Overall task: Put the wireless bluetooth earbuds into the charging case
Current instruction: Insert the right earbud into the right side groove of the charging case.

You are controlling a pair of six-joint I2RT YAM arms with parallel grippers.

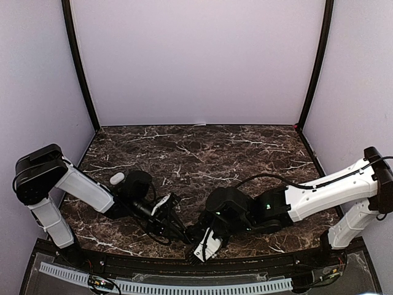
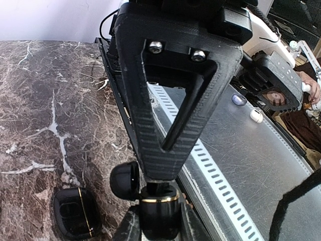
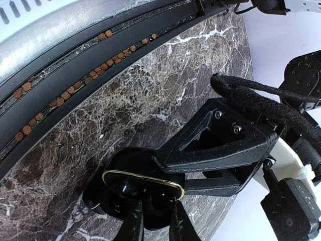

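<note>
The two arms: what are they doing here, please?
The left arm and the right arm meet at the near edge of the table. The left jaws hold an open black case with a gold rim, and the right jaws reach in at its opening. No earbud shows clearly. A second black case lies nearby.

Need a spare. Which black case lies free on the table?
The gold-lined black case on the marble, bottom left in left wrist view; the other case sits in the left gripper.
</note>
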